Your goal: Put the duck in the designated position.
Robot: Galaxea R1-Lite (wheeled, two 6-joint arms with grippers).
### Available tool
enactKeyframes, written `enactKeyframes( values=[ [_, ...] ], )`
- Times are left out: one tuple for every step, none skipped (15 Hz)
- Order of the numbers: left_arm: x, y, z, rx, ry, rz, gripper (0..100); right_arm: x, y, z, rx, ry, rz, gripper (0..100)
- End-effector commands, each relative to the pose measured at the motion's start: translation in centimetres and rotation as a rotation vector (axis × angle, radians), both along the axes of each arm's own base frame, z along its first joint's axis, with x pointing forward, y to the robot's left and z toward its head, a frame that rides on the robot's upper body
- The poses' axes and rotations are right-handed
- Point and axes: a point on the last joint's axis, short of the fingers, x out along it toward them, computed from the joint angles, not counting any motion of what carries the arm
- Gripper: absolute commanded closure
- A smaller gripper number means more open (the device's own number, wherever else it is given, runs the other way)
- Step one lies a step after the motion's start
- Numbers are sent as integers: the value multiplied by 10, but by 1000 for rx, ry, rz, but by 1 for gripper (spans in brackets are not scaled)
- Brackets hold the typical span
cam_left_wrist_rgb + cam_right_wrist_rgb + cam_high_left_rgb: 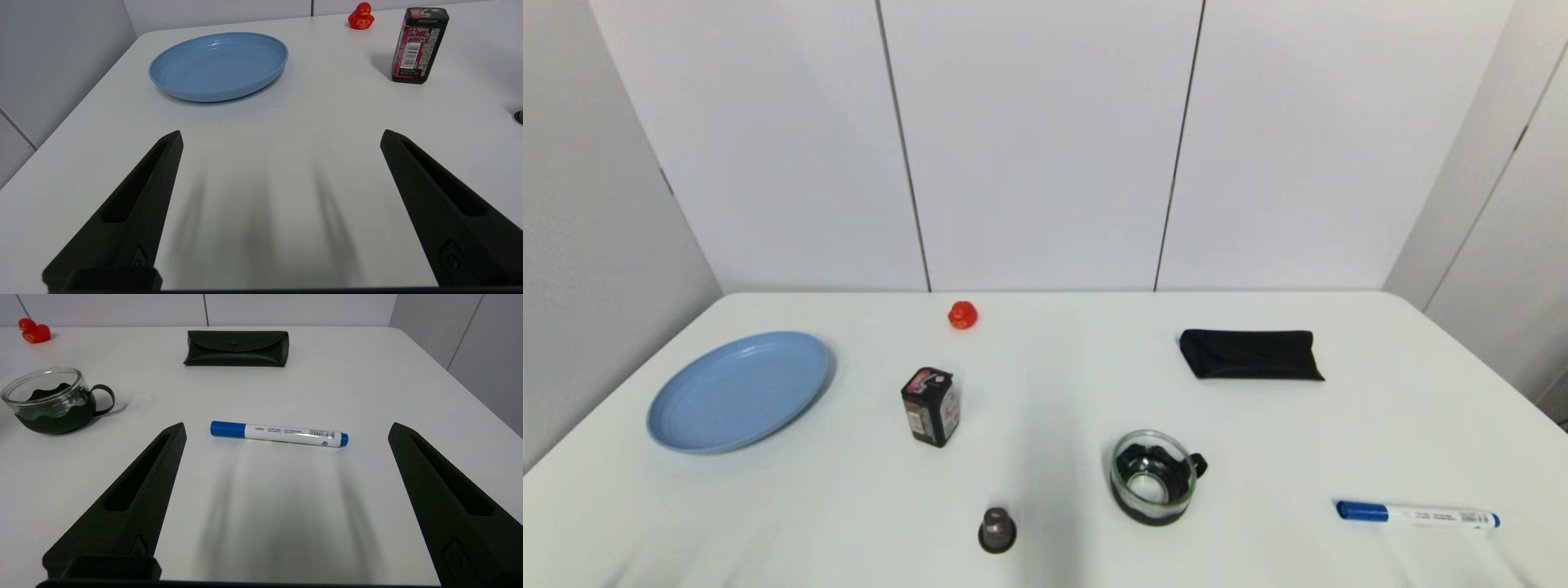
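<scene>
The small red duck (962, 315) sits near the table's far edge, a little left of centre; the left wrist view shows the duck (361, 16) upright beyond the black box, and the right wrist view catches the duck (34, 332) at its far corner. Neither arm appears in the head view. My left gripper (282, 136) hangs open over bare table at the near left, far from the duck. My right gripper (286, 428) is open too, at the near right, with the blue marker lying just past its fingertips.
A blue plate (737, 390) lies at the left. A black battery-like box (930, 406) stands between plate and centre. A grey knob (996, 529) sits near the front, a glass cup (1153, 476) beside it, a black pouch (1250, 354) at the back right, a blue marker (1417, 514) at the front right.
</scene>
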Motion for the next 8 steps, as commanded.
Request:
enactKeyframes(
  values=[
    [0,0,0,1,1,-1,0,1,0,-2,0,10,0,0],
    [0,0,0,1,1,1,0,1,0,-2,0,10,0,0],
    [0,0,0,1,1,-1,0,1,0,-2,0,10,0,0],
    [0,0,0,1,1,-1,0,1,0,-2,0,10,0,0],
    [0,0,0,1,1,-1,0,1,0,-2,0,10,0,0],
    [0,0,0,1,1,-1,0,1,0,-2,0,10,0,0],
    [0,0,0,1,1,-1,0,1,0,-2,0,10,0,0],
    [0,0,0,-1,3,1,0,1,0,-2,0,10,0,0]
  ],
)
